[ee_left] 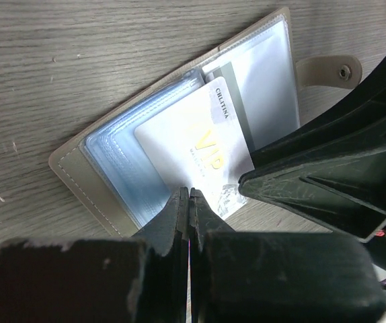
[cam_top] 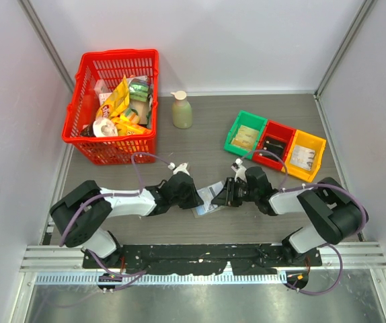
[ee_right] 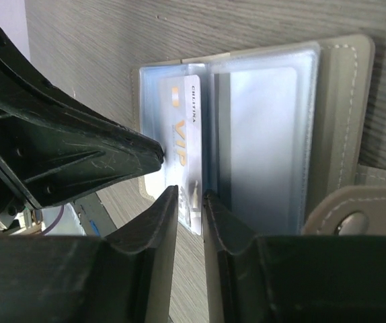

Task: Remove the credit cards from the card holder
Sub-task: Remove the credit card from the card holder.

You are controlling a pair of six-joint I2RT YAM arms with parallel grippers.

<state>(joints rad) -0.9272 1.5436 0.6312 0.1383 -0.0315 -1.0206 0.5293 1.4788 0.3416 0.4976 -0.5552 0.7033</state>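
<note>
From above, the left gripper point(cam_top: 183, 193) and right gripper point(cam_top: 228, 194) meet low over the grey wood-grain worktop point(cam_top: 206, 155), hiding parts of the open grey-olive folding card holder point(cam_top: 205, 205) between them. The left wrist view shows the left gripper clenched tight, its tips at the near edge of a white card point(ee_left: 196, 145) with gold VIP lettering that juts from the holder. Whether it pinches the card is unclear. In the right wrist view, the right gripper stands narrowly parted over that card's corner.
</note>
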